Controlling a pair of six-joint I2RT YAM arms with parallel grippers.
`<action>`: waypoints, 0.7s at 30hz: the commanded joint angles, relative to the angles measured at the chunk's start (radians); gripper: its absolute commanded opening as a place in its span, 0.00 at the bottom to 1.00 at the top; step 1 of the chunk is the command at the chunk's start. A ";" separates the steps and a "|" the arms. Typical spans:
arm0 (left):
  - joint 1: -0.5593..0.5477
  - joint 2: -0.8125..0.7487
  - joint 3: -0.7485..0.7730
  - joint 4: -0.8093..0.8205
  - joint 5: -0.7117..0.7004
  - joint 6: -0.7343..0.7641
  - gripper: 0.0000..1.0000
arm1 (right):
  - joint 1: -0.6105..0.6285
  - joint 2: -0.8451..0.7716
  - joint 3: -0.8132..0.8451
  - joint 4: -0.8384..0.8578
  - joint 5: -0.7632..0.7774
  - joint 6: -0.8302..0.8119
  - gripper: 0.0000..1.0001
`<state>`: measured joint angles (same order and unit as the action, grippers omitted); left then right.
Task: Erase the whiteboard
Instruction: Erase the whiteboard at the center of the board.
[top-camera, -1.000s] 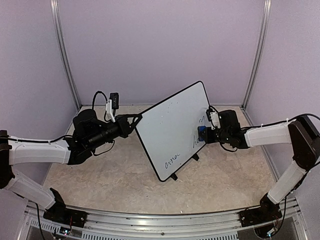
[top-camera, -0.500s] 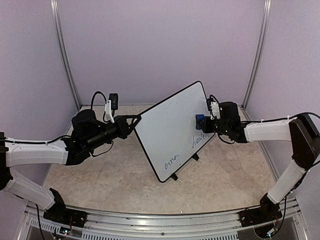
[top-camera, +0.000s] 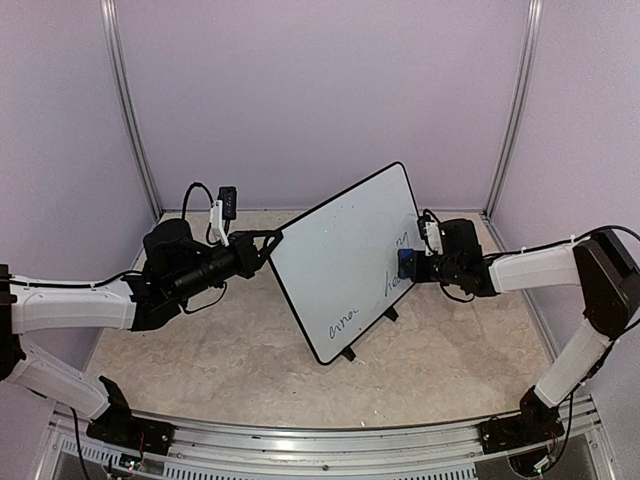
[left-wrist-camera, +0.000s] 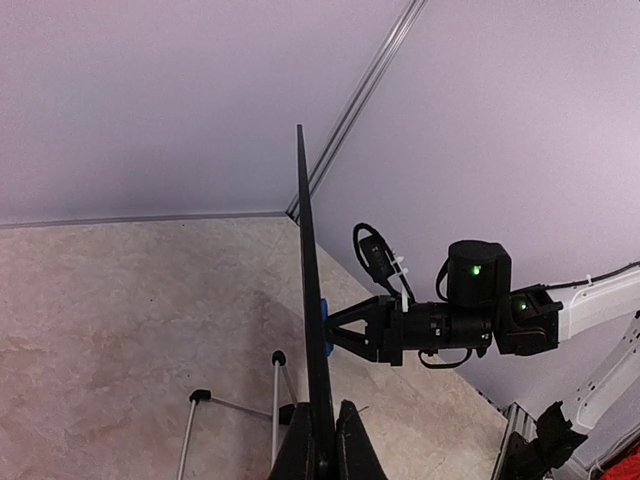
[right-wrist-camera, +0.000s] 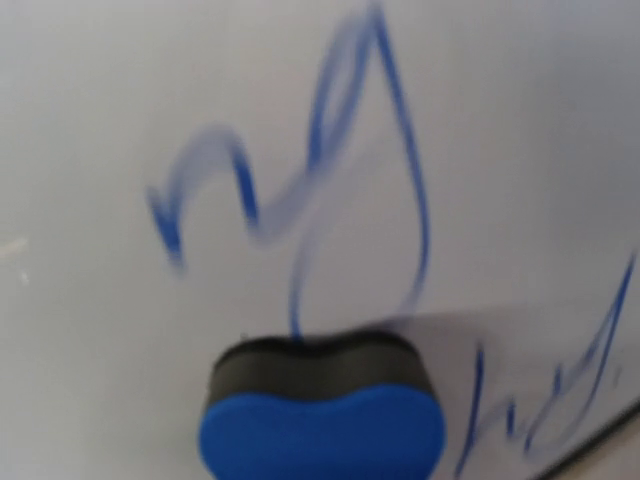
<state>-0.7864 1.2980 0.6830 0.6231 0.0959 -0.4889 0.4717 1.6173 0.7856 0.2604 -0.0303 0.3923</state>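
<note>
Whiteboard (top-camera: 345, 250) stands tilted on its feet on the table (top-camera: 200, 350). Left gripper (top-camera: 270, 241) is clamped on its edge. Right gripper (top-camera: 410, 264) is clamped on the eraser (right-wrist-camera: 322, 420), pad against the board. Judgement: press flat and sweep across the blue writing (top-camera: 343, 321) while the left braces. No containers in view.

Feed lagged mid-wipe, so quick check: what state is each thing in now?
whiteboard: standing on its feet, blue writing on it.
eraser: pressed against the whiteboard.
left pincer: shut on the whiteboard's edge.
right pincer: shut on the eraser.
</note>
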 joint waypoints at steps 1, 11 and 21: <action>-0.045 0.015 -0.031 -0.079 0.172 0.084 0.00 | -0.022 0.028 0.125 0.001 -0.012 -0.016 0.23; -0.045 0.012 -0.036 -0.074 0.173 0.088 0.00 | -0.023 0.047 0.091 0.055 -0.107 0.029 0.23; -0.045 0.021 -0.034 -0.059 0.192 0.078 0.00 | -0.013 0.035 -0.095 0.175 -0.127 0.084 0.22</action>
<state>-0.7864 1.2980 0.6823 0.6250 0.0967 -0.4885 0.4458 1.6333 0.7303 0.4164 -0.1177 0.4538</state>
